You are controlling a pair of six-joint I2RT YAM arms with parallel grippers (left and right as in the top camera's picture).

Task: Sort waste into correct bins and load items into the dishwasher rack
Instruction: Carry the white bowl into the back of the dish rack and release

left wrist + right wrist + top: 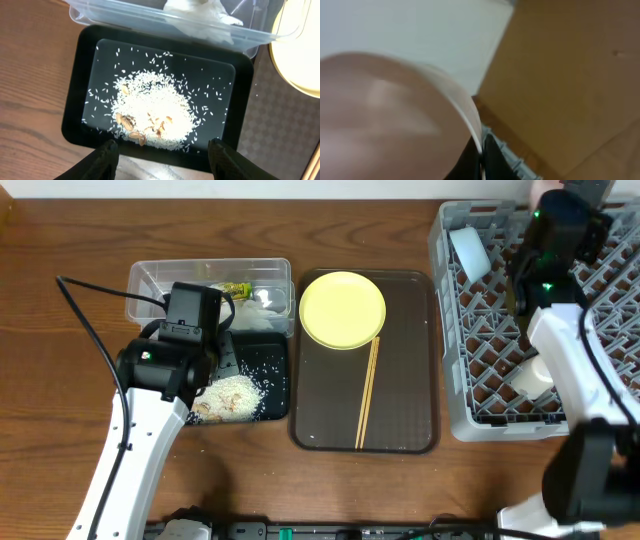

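Rice scraps [152,112] lie heaped in the black tray [75,90], and the left claw [164,159] hangs well above the tray, its fingers partly open and holding nothing. Touching the tray's far side is the clear tub [140,280], which holds the crumpled tissue [200,12] and the green-yellow wrapper [235,288]. On the brown serving tray [410,380] beside them sit the yellow plate [343,310] and the chopsticks [367,392], whose far ends reach the plate's rim. To the right on the worktop [60,240] stands the grey rack [462,385] with a whitish bowl [468,252] in its far left corner and a small white cup [530,376] nearer the front. The right claw [481,157], up over the rack's far side, is closed on the rim of a pale bowl [390,115], blurred.
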